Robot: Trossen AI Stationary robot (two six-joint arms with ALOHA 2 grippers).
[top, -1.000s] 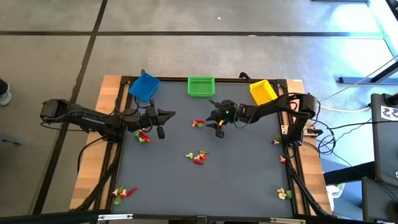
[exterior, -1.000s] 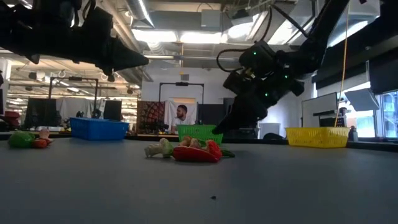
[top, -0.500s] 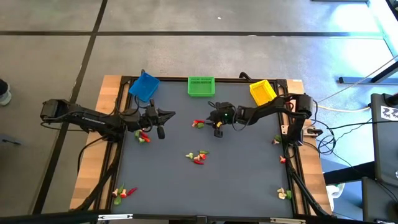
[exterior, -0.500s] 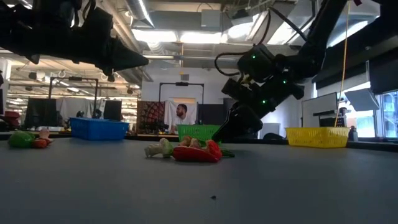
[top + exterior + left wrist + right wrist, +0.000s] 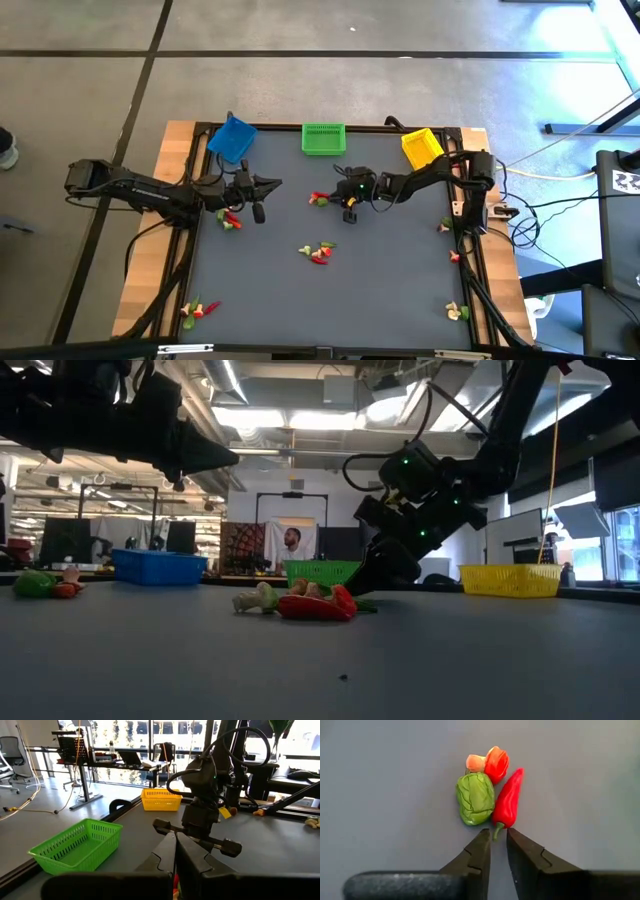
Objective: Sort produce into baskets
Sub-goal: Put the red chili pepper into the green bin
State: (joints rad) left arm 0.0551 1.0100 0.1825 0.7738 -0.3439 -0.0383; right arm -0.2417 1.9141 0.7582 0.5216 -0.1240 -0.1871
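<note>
Lying just ahead of the right gripper (image 5: 498,851): a glossy red chili (image 5: 508,800) with a green stem, a wrinkled green piece (image 5: 475,798) touching it, and a small orange-red piece (image 5: 493,762) beyond. Fingers slightly parted, a narrow gap between the tips, the stem lying right at that gap, nothing clamped. Left gripper (image 5: 260,197) hovering beside another produce cluster (image 5: 230,218), fingers pressed together, holding nothing.

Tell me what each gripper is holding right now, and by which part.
Nothing. The right gripper is nearly shut around the red pepper's green stem, not yet clamped. The left gripper is shut and empty.
</note>
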